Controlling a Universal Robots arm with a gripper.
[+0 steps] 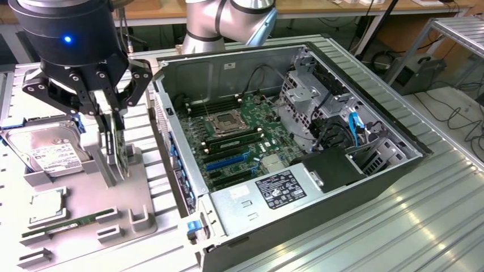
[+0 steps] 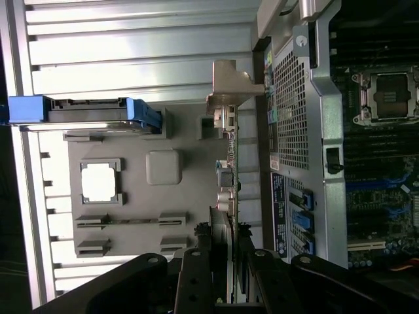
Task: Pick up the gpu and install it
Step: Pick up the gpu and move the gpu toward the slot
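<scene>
Ribbed aluminium table (image 1: 423, 221) carries a grey tray (image 1: 90, 198) and, just beside the tool (image 1: 112, 126), an open computer case (image 1: 226, 68); workbenches (image 1: 318, 7) stand behind. The tool grips the gpu (image 1: 115, 148) narrowly, edge-up directly beneath it at the tray's holder, and whether its lower edge rests there is unclear. The wrist view adds the card's metal bracket (image 2: 230, 85) beyond the fingers (image 2: 196, 261)
</scene>
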